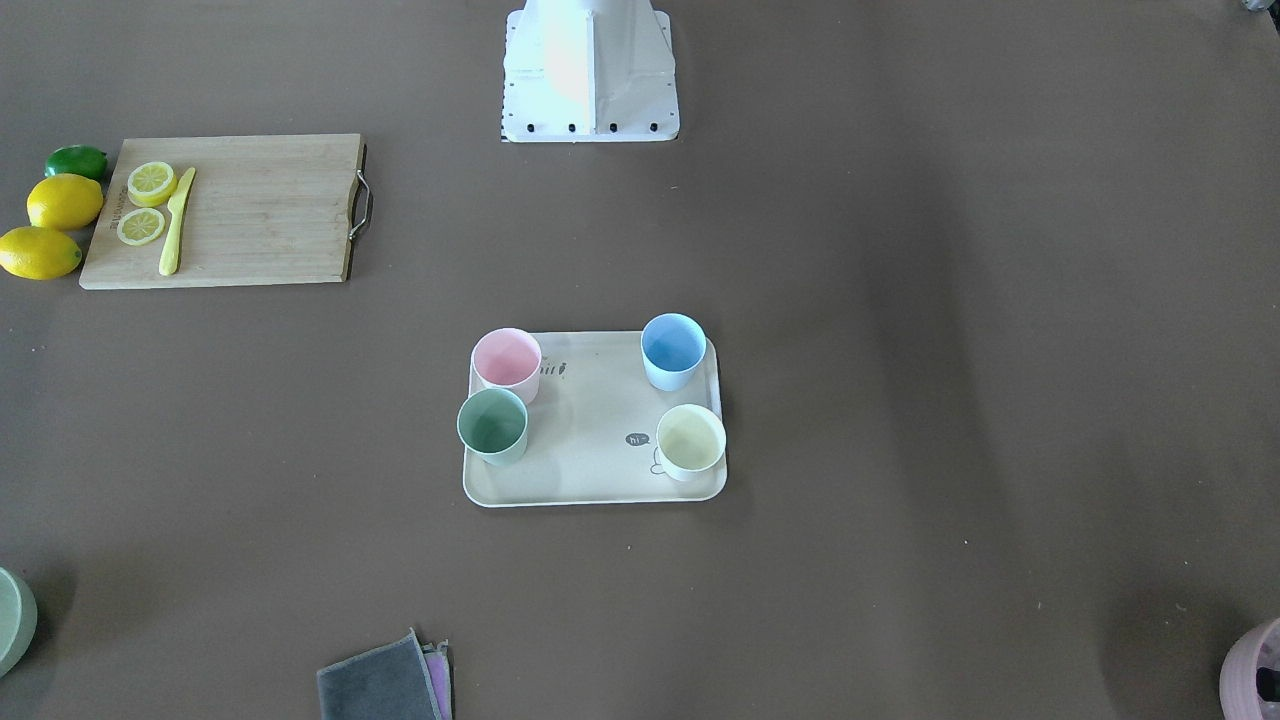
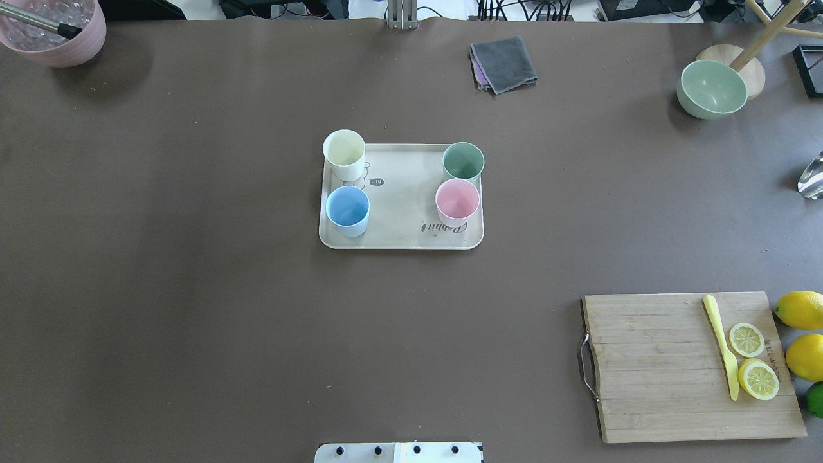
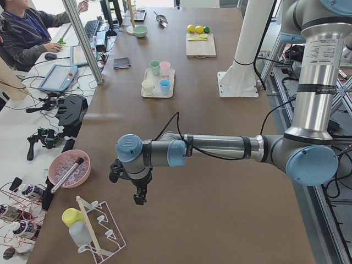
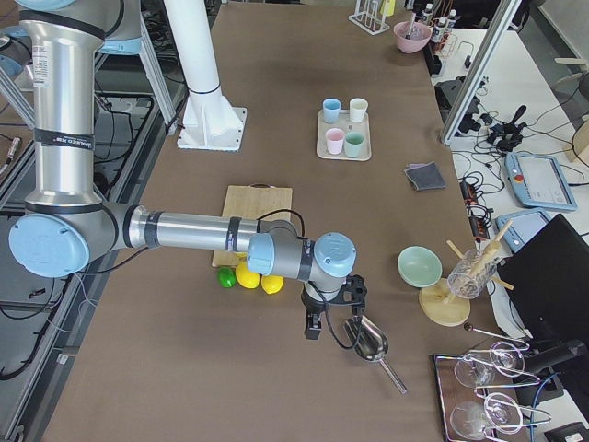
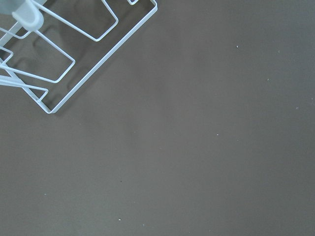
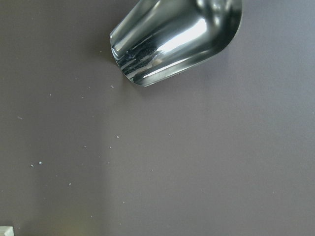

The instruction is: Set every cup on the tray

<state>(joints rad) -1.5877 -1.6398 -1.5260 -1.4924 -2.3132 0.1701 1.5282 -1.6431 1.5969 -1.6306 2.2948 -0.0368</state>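
Note:
The beige tray point(image 2: 402, 215) sits mid-table, also in the front view point(image 1: 595, 440). All four cups stand upright on it: cream point(image 2: 344, 153), light blue point(image 2: 347, 209), sage green point(image 2: 463, 161) and pale pink point(image 2: 457, 200). My left gripper point(image 3: 138, 199) hangs far from the tray at the table's left end, near a wire rack. My right gripper point(image 4: 314, 330) hangs at the right end beside a metal scoop. Both show only in the side views, so I cannot tell whether they are open or shut. Neither holds a cup.
A wooden cutting board point(image 2: 656, 366) carries lemon slices and a yellow knife point(image 2: 721, 344), with lemons point(image 2: 800, 308) beside it. There is also a grey cloth point(image 2: 505, 62), a green bowl point(image 2: 712, 88), a mauve pot point(image 2: 54, 32), a metal scoop point(image 6: 172, 39) and a white wire rack point(image 5: 64, 59).

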